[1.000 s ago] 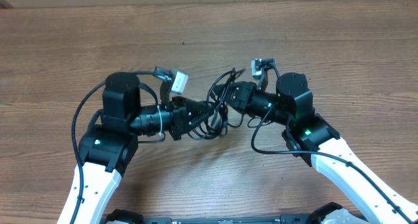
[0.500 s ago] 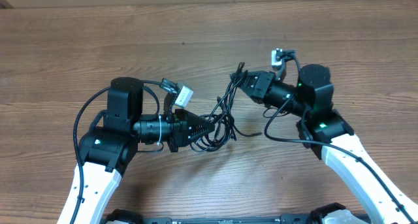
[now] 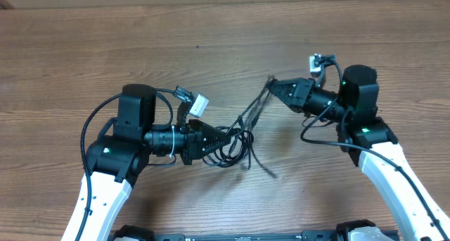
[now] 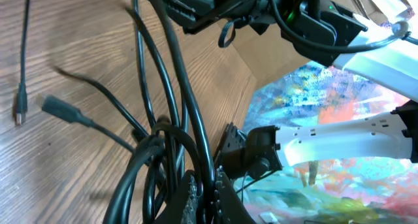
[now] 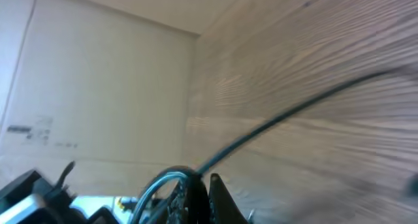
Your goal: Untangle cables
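The cables [image 3: 250,107] look light, limp and snag-prone; left end effector [image 3: 221,137] clenches their looped bundle; right end effector [image 3: 273,86] pinches strands stretched taut from it; probably best held near a plug.

The table [image 3: 105,44] is brown wood grain, streaky and dull, with barely any shine. The cables [image 3: 239,128] are black cords in smooth jackets that look like rubber or soft plastic, with a faint gloss along their curves up close. One loose plug [image 4: 18,114] shows a pale metallic tip. The left arm [image 3: 95,199] and right arm [image 3: 394,178] wear glossy white plastic shells over matt black joints. Beyond the table, a cardboard wall [image 5: 98,80] looks flat, papery and matt.
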### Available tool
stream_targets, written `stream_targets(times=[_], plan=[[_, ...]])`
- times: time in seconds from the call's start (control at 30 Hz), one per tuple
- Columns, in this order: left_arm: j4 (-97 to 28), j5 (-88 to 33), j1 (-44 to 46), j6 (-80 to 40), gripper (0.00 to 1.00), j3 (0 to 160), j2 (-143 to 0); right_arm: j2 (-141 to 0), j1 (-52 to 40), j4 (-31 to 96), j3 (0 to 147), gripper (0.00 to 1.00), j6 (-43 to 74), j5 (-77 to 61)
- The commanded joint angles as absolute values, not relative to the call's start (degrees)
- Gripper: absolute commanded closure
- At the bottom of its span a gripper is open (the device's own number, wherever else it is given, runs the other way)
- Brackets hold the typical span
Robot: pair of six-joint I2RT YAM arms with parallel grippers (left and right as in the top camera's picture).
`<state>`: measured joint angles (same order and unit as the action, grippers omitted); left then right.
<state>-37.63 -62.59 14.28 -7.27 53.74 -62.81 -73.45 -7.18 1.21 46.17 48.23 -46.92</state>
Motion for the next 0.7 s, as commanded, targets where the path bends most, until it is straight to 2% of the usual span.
stream_targets(times=[0.0, 0.23, 0.43, 0.67], plan=[[-39.0, -69.8, 14.7, -6.0, 0.96, 54.9, -61.8, -73.4, -1.1, 3.2, 47.0, 0.96, 43.9, -36.8], [-38.9, -71.7, 14.7, -6.0, 0.96, 54.9, -61.8, -73.4, 4.6, 11.3, 47.0, 0.96, 37.7, -34.8], [-38.0, -71.6, 14.7, -6.0, 0.96, 54.9, -61.8, -73.4, 6.8, 16.2, 47.0, 0.96, 37.1, -33.7], [-37.1, -71.4, 14.7, -6.0, 0.96, 54.9, -61.8, -73.4, 6.8, 17.6, 47.0, 0.81, 37.0, -33.7]])
